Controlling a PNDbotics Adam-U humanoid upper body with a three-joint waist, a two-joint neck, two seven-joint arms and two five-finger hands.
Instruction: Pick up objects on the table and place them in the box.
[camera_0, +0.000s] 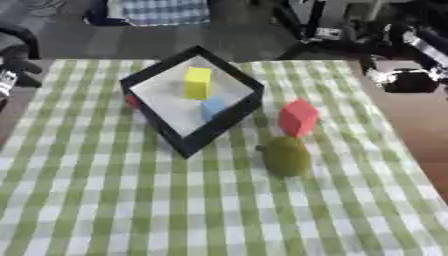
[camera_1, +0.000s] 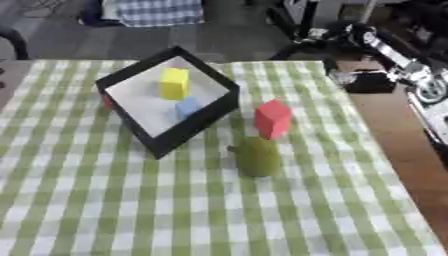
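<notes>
On a green-and-white checked tablecloth (camera_0: 105, 200), a black-walled box (camera_0: 229, 120) with a pale floor sits turned corner-on to the camera, holding a yellow block (camera_0: 197, 83) and, just beside it toward the near wall, a light blue block (camera_0: 213, 108). A small red object (camera_0: 132, 102) shows against the outside of the box's left wall, mostly hidden. Right of the box and apart from it, a red block (camera_0: 298, 117) stands on the cloth, with an olive-green rounded object (camera_0: 286, 156) close in front of it; whether the two touch cannot be told. The robot's right hand (camera_1: 360, 80) appears at the upper right, off the far corner of the table, and its fingers cannot be made out. The right eye view shows the silver-jointed right arm (camera_1: 404, 62) running along the table's right side, while the left eye view catches only its end. A dark and white shape at the left eye view's left edge is not clear enough to name.
</notes>
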